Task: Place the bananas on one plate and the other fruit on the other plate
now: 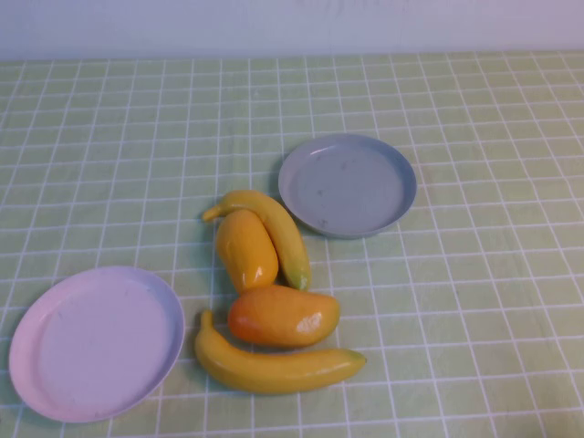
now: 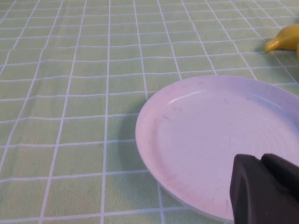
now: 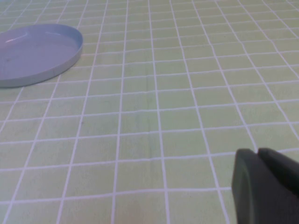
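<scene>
Green checked cloth holds all fruit unsorted mid-counter. The left gripper (image 2: 264, 189) over the pink plate (image 2: 187, 140) and the right gripper (image 3: 266, 184) beside the grey-blue plate (image 3: 37, 51) have their jaws shut on nothing; either should probably approach the near banana (image 1: 274, 365) squarely across its middle.

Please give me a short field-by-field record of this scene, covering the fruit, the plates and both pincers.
bananas: far banana touching far mango; near banana beside near mango
pink plate: near left, no fruit
grey-blue plate: far right, no fruit
surface: green checked cloth
left pincer: over the pink plate's edge, holds nothing
right pincer: over bare cloth, holds nothing
sorting: not begun
</scene>
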{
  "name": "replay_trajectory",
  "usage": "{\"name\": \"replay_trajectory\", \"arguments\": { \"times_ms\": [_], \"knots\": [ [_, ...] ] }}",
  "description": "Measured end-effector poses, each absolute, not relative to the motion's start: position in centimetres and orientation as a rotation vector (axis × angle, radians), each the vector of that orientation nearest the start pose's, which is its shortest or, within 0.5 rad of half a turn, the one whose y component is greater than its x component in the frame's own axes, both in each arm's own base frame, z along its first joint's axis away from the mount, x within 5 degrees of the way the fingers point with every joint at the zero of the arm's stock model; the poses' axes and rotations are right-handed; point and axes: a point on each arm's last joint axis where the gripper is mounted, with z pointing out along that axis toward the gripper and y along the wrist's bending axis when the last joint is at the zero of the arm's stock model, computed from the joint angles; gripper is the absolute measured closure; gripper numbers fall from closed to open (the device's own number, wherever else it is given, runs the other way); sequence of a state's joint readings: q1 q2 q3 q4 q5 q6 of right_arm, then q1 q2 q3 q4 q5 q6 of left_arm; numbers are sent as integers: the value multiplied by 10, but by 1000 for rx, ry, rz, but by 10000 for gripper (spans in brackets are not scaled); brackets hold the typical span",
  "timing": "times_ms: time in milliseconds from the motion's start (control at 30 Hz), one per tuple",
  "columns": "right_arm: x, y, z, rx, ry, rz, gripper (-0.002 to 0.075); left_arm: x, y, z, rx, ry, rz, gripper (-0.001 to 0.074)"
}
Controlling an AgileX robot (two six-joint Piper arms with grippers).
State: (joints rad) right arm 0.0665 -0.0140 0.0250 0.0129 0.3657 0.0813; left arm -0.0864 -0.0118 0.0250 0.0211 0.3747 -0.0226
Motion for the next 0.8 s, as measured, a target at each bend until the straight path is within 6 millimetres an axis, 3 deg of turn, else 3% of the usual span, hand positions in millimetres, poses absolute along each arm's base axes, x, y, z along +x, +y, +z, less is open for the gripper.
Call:
{"name": "replay_trajectory", "arguments": {
  "times_ms": [800],
  "knots": [
    [52, 4, 173, 22, 1862, 115, 741, 52, -4, 172, 72, 1868, -53, 733]
  ]
}}
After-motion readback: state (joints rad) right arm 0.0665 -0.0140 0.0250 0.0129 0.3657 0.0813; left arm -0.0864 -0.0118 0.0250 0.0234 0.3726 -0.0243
